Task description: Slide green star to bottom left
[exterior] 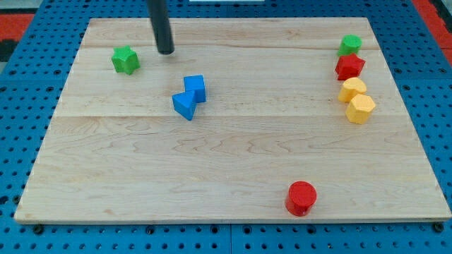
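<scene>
The green star [125, 60] lies near the board's top left corner. My tip [165, 51] rests on the board just to the right of the star and a little above it, with a small gap between them. The dark rod rises from the tip out of the view's top. The wooden board [233, 162] fills most of the view, and its bottom left corner sits far below the star.
A blue cube [195, 87] and a blue triangular block [184, 106] touch below and right of the tip. At the right edge stand a green block [349, 45], a red block [349, 67] and two yellow blocks [352, 89] [361, 109]. A red cylinder [301, 197] sits near the bottom edge.
</scene>
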Robot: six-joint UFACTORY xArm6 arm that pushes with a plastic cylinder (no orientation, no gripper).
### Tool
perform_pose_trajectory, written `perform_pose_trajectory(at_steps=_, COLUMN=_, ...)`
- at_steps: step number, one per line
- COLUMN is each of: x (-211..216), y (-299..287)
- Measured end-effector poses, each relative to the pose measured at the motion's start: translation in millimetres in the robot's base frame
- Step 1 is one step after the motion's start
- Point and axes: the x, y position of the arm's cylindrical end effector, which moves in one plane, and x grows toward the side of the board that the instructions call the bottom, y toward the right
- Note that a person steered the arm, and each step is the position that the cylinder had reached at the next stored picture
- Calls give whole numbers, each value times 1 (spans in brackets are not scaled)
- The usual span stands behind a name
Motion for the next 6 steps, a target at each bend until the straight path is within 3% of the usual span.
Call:
perform_pose_trajectory(at_steps=1, x=8, y=-77)
perform_pose_trajectory(at_steps=4, x=136, y=-81)
perform_pose_trajectory(at_steps=5, x=111, y=-74)
perform_pose_trajectory(at_steps=6, x=99, y=-108)
